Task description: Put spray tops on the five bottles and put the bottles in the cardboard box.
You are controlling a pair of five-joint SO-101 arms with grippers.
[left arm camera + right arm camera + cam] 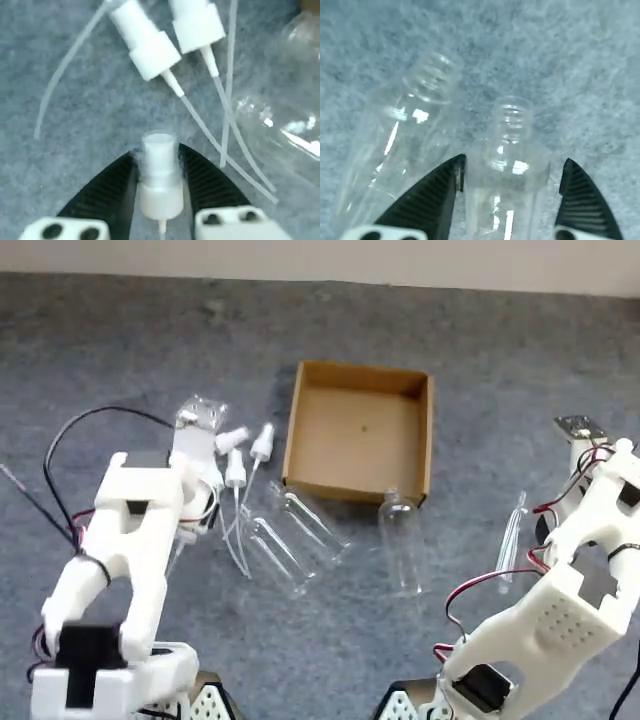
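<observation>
While the cardboard box [360, 430] stands open-topped on the grey table, we see clear bottles [300, 525] lying on their sides just before its near wall. Our right gripper [514, 162] is spread wide, its jaws on either side of a bottle [512, 125]. Left of the box in the high view, our left gripper [159, 155] is clamped on a white spray top [160, 185], with four loose spray tops [147, 47] lying just beside it.

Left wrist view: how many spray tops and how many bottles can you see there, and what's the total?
Spray tops: 3, one of them between the fingers of the left tool
Clear bottles: 2
Total: 5
</observation>
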